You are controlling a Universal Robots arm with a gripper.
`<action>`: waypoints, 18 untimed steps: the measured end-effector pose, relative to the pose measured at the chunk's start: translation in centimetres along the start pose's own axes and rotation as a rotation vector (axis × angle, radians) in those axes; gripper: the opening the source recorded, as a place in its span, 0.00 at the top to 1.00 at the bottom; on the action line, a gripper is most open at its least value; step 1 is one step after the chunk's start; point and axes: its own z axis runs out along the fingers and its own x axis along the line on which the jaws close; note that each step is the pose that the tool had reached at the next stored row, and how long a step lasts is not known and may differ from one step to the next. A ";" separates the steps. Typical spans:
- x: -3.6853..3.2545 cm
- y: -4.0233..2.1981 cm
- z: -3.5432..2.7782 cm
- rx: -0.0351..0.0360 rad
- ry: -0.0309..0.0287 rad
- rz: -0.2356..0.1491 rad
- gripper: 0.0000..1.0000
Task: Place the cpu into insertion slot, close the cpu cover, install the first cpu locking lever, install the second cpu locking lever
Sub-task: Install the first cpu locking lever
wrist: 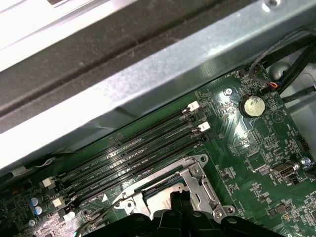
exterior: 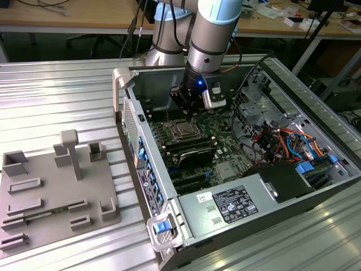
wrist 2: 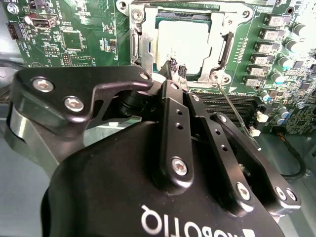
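In the exterior view we see the pincer (exterior: 189, 111) just above the insertion slot (exterior: 172, 129). In the second wrist view its fingertips (wrist 2: 172, 65) stand narrow, holding nothing; the cpu (wrist 2: 185, 42) lies in the slot, the cpu cover (wrist 2: 140, 49) flat around it.

Watching exterior view from remote station. Table (exterior: 67, 96): ribbed silver metal, runs from 9 o'clock round to 5 o'clock. I count two things sitting directly on it. Grey fixture plate (exterior: 53, 186) at 8 o'clock, lying flat, carries moulded blocks, slots and an upright post (exterior: 70, 149). Open computer case (exterior: 137, 127) from centre out to 4 o'clock, lying on side, open face up. Case near plate, strip of bare table between. More bare table at 10 o'clock.
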 end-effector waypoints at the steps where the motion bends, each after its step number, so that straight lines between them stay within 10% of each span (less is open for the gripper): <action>1: 0.00 0.00 0.00 0.0000 0.0000 0.000 0.89; 8: 0.01 -0.01 -0.15 -0.0030 0.0017 -0.079 0.89; 18: -0.08 0.05 -2.69 -0.0034 0.0021 -0.097 0.89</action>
